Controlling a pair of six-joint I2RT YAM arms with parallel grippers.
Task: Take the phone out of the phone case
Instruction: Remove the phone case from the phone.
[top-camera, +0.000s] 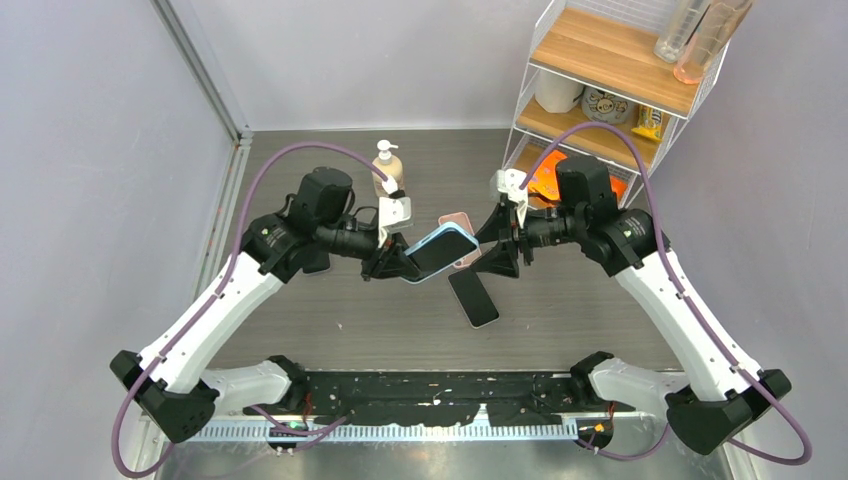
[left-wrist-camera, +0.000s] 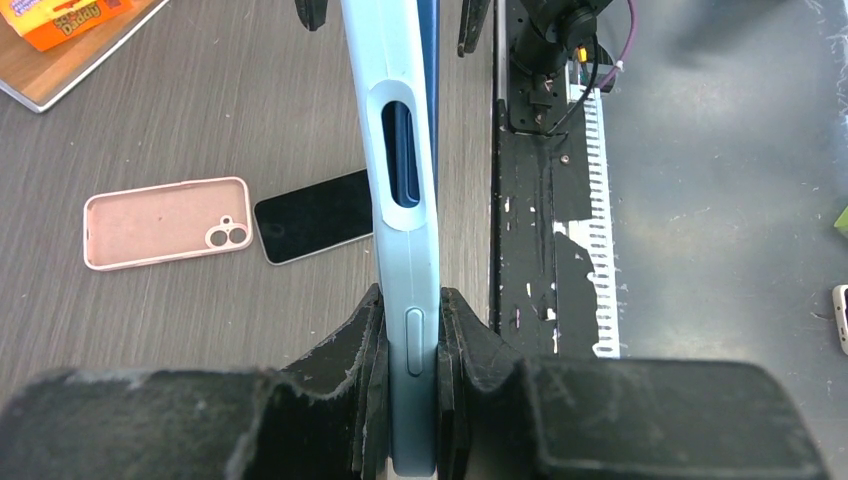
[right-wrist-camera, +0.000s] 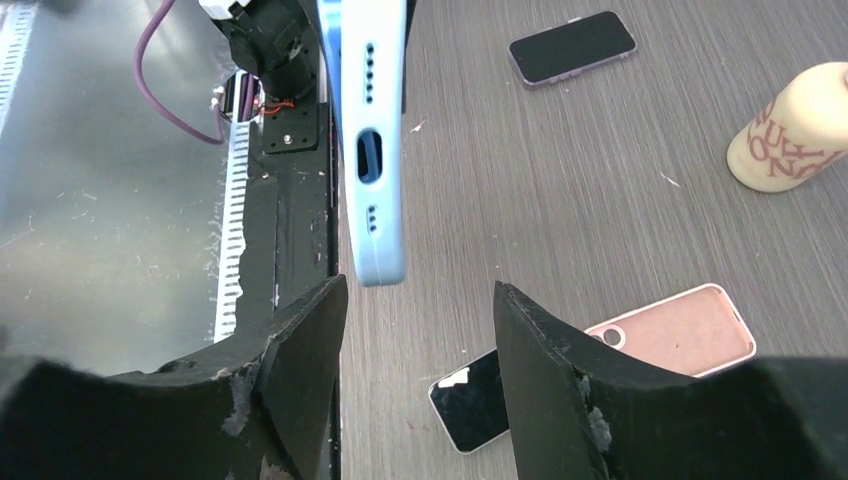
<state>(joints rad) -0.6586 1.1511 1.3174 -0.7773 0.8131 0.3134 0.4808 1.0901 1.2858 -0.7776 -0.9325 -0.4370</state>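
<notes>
- Left wrist view, nearest you: your left gripper (left-wrist-camera: 412, 330) is clamped narrow on the near end of the blue case (left-wrist-camera: 385, 80), with one jaw on each face.
- The case stands on edge up the middle of the frame, lifted off the table (left-wrist-camera: 150, 350). The phone (left-wrist-camera: 429, 60) sits inside it, showing as a dark strip along the case's right side.
- Farther off, at left centre, a bare phone (left-wrist-camera: 315, 215) and an empty pink case (left-wrist-camera: 165, 222) lie flat, just beside each other.
- Right wrist view: your right gripper (right-wrist-camera: 420, 330) stands wide and holds nothing. The port end of the blue case hangs just past its finger (right-wrist-camera: 300, 350) at frame left, with a gap between them.
- Beyond that you have a second bare phone (right-wrist-camera: 572, 47) at upper centre and a cream bottle (right-wrist-camera: 795, 125) at the right edge.
- Top view: the cased phone is mid-frame between your two grippers, tilted, screen up.
</notes>
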